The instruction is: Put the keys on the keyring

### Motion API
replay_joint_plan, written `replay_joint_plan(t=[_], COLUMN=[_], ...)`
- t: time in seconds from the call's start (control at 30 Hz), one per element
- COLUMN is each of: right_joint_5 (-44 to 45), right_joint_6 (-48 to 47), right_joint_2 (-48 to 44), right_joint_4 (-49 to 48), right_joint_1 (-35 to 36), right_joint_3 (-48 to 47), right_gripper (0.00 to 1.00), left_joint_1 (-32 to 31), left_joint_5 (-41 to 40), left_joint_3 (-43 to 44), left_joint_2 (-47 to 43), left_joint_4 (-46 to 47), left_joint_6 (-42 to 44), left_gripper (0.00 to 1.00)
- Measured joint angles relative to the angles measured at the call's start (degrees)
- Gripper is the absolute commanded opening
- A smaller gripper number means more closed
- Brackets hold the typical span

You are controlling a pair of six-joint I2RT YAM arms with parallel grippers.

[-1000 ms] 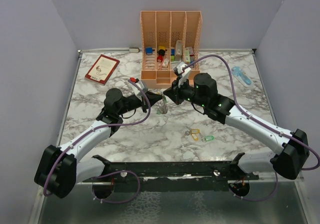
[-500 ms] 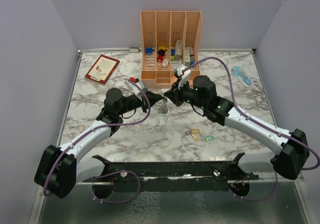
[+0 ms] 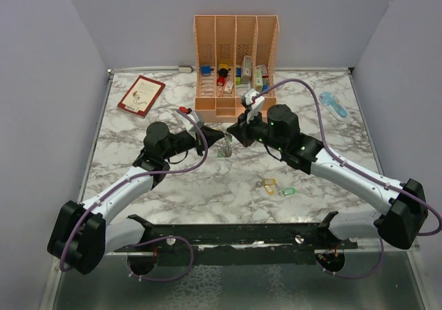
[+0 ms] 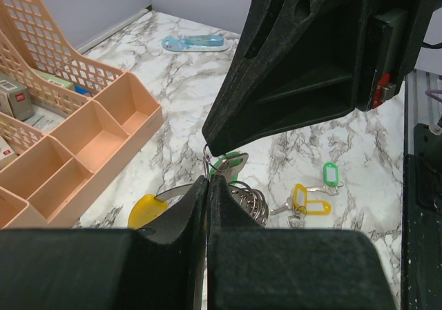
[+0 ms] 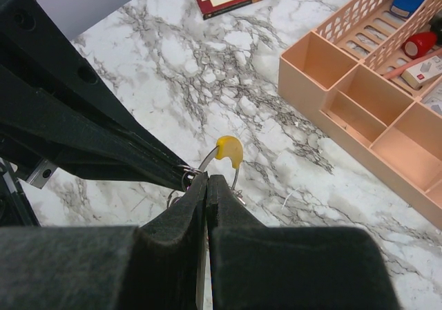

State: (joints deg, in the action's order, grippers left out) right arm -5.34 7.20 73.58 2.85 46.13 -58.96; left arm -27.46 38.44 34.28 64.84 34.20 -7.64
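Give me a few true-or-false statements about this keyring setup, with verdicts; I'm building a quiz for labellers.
1. The left pincer and right pincer are both shut on the keyring. True.
2. Loose keys lie on the table, apart from both pincers. True.
3. The red book sits inside the organizer. False: it lies flat at the table's far left corner.
4. The blue tool lies left of the organizer. False: it lies at the far right.
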Motion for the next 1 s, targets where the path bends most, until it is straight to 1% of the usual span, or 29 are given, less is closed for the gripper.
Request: replay_joint_plan(t=[1.0], right_joint_5=[1.57], right_joint_6=[0.07], right_joint_2=[-0.24], right_joint_4=[0.57], right_joint_1=[0.04], right_joint_3=[0.96], right_gripper=[0.01], left_joint_1=[0.00], left_joint_5=[0.35], left_joint_3=[0.02], left_joint_2=[-0.02], left_joint_4=[1.44], left_joint_6=[-0.87], left_gripper=[0.00])
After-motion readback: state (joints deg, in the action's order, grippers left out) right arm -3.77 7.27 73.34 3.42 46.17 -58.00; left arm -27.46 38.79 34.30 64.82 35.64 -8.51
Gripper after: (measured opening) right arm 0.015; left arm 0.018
